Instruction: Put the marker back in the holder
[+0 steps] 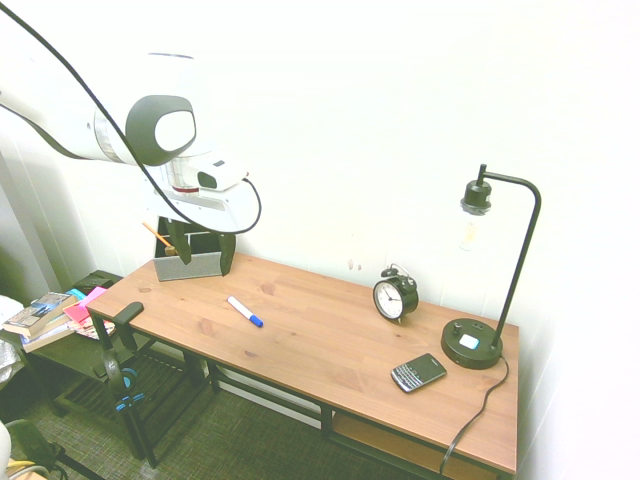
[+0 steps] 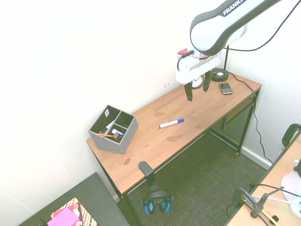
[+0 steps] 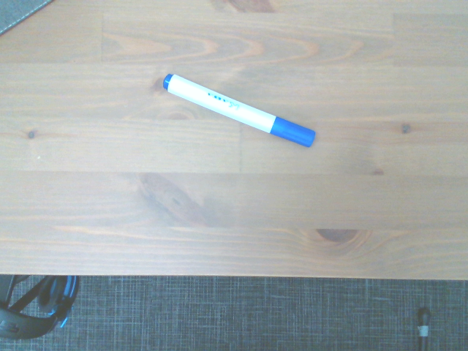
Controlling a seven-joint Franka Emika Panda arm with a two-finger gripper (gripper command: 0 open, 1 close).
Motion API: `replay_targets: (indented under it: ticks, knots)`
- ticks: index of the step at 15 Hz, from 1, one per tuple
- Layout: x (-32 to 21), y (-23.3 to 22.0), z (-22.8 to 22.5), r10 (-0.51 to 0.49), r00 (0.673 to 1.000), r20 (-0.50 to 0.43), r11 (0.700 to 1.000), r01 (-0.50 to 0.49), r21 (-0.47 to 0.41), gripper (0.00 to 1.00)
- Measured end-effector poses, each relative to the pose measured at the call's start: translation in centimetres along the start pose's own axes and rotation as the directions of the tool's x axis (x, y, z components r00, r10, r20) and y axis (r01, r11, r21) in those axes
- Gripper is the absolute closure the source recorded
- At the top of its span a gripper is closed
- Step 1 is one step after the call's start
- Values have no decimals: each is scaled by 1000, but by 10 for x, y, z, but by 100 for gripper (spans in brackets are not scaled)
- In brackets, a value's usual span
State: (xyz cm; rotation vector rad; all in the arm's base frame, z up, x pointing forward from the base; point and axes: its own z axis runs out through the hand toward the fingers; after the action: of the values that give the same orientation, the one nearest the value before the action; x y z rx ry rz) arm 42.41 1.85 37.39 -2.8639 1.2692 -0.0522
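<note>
One black twin-bell alarm clock stands on the wooden counter; beside the clock are one black metal lamp and one black keypad phone.

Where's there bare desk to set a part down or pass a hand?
Bare: the strip between the holder and marker; the broad middle from marker to alarm clock; the front edge below the marker. Crowded: the lamp end, with phone and clock close by. The open gripper hangs above the desk.

The white, smooth-shelled Franka arm carries dark grey joint covers, "FRANKA" lettering and black fingers.
</note>
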Motion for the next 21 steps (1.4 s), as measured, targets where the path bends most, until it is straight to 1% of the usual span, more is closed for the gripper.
replay_targets:
  ticks: [2, 3, 5, 7, 9, 11, 13, 15, 17, 18, 19, 21]
  knots:
    - [1, 0, 0, -5, 1000, -10, 1000, 5, 4, 0]
    - [1, -2, 0, -29, 999, -21, 1000, 29, 11, 0]
    - [2, -6, 5, -143, 989, -36, 989, 144, 19, 0]
    - [3, -10, 22, -264, 964, -36, 964, 264, 7, 0]
    - [5, -14, 44, -379, 925, -18, 925, 379, -10, 0]
    - [7, -18, 66, -491, 871, 4, 871, 491, -28, 0]
    - [10, -22, 79, -595, 804, 16, 803, 595, -42, 0]
    - [13, -23, 93, -690, 724, 16, 722, 690, -49, 0]
    - [18, -23, 107, -774, 633, 9, 632, 773, -49, 0]
    - [20, -23, 114, -802, 597, 4, 596, 802, -47, 0]
    - [21, -23, 120, -820, 573, 0, 572, 819, -50, 0]
    - [24, -23, 134, -840, 542, -16, 542, 838, -65, 0]
